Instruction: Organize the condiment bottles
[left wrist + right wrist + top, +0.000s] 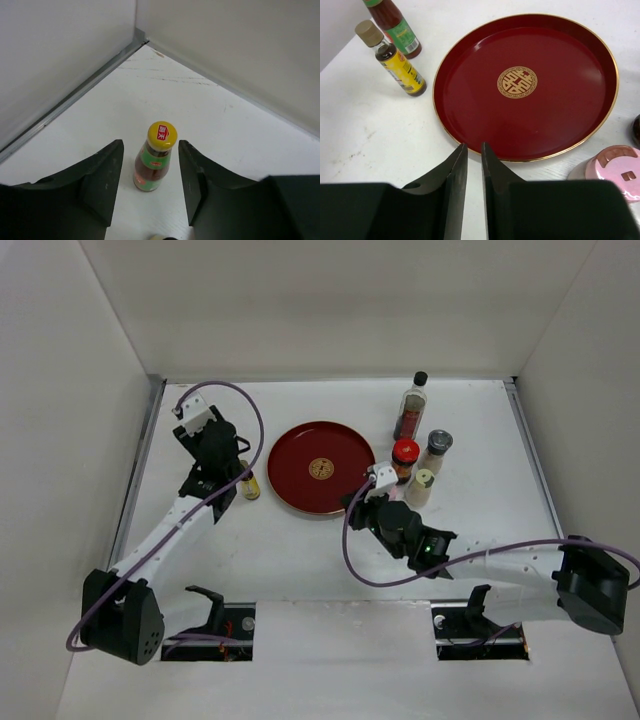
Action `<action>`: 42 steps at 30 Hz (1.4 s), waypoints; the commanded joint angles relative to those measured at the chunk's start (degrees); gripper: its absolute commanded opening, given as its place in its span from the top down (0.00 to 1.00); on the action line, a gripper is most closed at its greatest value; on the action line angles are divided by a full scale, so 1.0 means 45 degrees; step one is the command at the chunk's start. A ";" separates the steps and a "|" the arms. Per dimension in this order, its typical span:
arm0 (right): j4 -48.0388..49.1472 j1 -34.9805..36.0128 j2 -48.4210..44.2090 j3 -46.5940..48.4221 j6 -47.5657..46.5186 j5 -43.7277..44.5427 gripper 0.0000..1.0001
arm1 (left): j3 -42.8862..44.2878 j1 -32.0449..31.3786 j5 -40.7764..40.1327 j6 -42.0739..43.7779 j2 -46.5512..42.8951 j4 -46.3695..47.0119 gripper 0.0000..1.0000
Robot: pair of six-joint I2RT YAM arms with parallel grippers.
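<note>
The left gripper [150, 148] holds its fingers [106, 180] apart, and the yellow-capped bottle [154, 165] stands upright on the table [165, 95] beyond and below their tips, so neither finger touches it. This bottle has a green label and red-brown contents, and it sits toward the far left corner, where the two white walls [65, 45] meet. The right gripper [474, 148] has its fingers [454, 182] drawn together with only a thin slit between them and nothing in it. It hangs just off the near rim of the round red tray [560, 120], which has a gold emblem at its centre and nothing standing on it. Just right of the right gripper, beside the tray's rim, is the pink-capped jar [614, 169]. Left of the tray stands the yellow-labelled bottle [400, 70] with dark contents and a tan cap; the green-labelled bottle is just behind it, its cap cut off at the edge of the right wrist view. From above, the remaining bottles cluster to the right of the tray: the tall black-capped bottle [411, 410] is farthest back, the red-capped jar [405, 456] is closest to the tray's edge, the grey-capped jar [437, 448] is just to its right, and the cream-capped bottle [421, 486] is nearest the arms.
</note>
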 commanded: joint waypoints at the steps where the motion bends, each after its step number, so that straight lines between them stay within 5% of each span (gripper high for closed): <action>1: 0.0842 -0.0110 -0.0384 -0.0168 0.0107 -0.0269 0.70 | 0.1027 0.0283 0.0557 0.0565 0.0206 0.0924 0.55; 5: 0.0998 -0.0150 0.0025 -0.0130 0.0146 -0.0366 0.43 | 0.1204 0.0633 0.0597 0.0722 0.0577 0.0825 0.39; 12: 0.1115 -0.0130 0.0436 -0.0012 0.0205 -0.0737 0.36 | 0.2141 0.1083 0.1455 0.0723 0.2197 -0.0054 0.32; 31: 0.1233 -0.0404 0.0788 -0.0070 0.0224 -0.0875 0.34 | 0.2943 0.2275 0.2490 0.0351 0.5031 0.0473 0.48; 42: 0.1310 -0.0404 0.0768 -0.0090 0.0224 -0.0875 0.33 | 0.2767 0.2373 0.2511 0.0058 0.4604 0.0921 0.79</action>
